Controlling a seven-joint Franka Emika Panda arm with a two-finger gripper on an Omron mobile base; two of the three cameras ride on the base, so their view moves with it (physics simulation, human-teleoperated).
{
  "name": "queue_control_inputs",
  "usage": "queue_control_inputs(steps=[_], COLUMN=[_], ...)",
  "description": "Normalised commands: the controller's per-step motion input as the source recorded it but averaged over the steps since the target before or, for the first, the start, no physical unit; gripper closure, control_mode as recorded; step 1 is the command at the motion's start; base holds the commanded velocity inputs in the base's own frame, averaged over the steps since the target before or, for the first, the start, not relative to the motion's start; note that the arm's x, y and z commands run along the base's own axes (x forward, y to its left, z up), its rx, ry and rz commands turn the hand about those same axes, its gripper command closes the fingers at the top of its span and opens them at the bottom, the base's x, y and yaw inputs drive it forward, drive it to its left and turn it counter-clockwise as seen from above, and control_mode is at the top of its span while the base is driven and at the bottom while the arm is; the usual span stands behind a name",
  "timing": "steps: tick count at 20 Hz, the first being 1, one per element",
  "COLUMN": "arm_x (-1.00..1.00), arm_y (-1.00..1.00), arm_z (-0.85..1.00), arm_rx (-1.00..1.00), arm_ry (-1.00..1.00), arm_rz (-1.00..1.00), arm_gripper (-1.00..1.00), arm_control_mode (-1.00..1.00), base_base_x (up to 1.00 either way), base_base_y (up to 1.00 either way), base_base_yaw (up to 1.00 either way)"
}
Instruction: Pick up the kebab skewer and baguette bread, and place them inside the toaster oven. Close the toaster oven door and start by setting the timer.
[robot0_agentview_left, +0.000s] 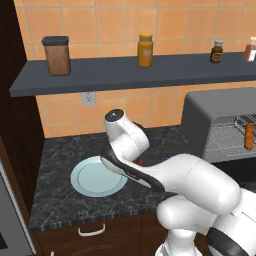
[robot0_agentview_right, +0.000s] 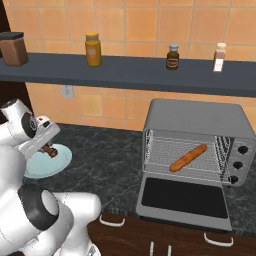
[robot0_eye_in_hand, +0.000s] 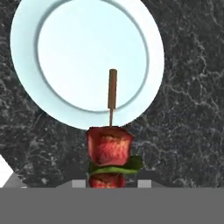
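Observation:
My gripper (robot0_eye_in_hand: 109, 183) is shut on the kebab skewer (robot0_eye_in_hand: 109, 146), whose red meat chunks and green piece sit between the fingers while its wooden tip points over the pale blue plate (robot0_eye_in_hand: 57, 52). From the right base, the skewer (robot0_agentview_right: 48, 150) hangs just above the plate (robot0_agentview_right: 55, 164). The baguette bread (robot0_agentview_right: 188, 157) lies slanted on the wire rack inside the toaster oven (robot0_agentview_right: 200, 120). The toaster oven door (robot0_agentview_right: 182, 199) is folded down flat, open. From the left base, the baguette (robot0_agentview_left: 248, 136) shows in the oven (robot0_agentview_left: 215, 112) and the plate (robot0_agentview_left: 92, 179) is bare.
The oven's knobs (robot0_agentview_right: 239, 164) line its right side. A dark shelf (robot0_agentview_right: 130, 72) above the counter carries a brown canister (robot0_agentview_left: 56, 55), an orange jar (robot0_agentview_right: 92, 49) and small bottles (robot0_agentview_right: 172, 56). A wall outlet (robot0_agentview_left: 88, 98) sits below it. A dark cabinet (robot0_agentview_left: 15, 125) bounds the left.

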Motion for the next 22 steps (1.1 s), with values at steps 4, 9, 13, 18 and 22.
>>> queue_control_inputs(steps=[4, 9, 13, 18, 22], arm_x=[-0.52, -0.26, -0.04, -0.14, -0.39], arm_y=[-1.0, -1.0, -1.0, -1.0, -1.0], arm_z=[0.5, 0.58, 0.45, 0.55, 0.36], arm_rx=[0.0, 0.0, 0.0, 0.0, 0.0], arm_ry=[-0.14, -0.1, -0.1, -0.15, -0.22], arm_rz=[-0.08, 0.0, 0.06, 0.25, 0.31], arm_gripper=[1.0, 1.0, 1.0, 1.0, 1.0], arm_control_mode=[-1.0, -1.0, -1.0, -1.0, -1.0], base_base_x=[0.0, 0.0, 0.0, 0.0, 0.0], base_base_y=[0.0, 0.0, 0.0, 0.0, 0.0], base_base_yaw=[0.0, 0.0, 0.0, 0.0, 0.0])
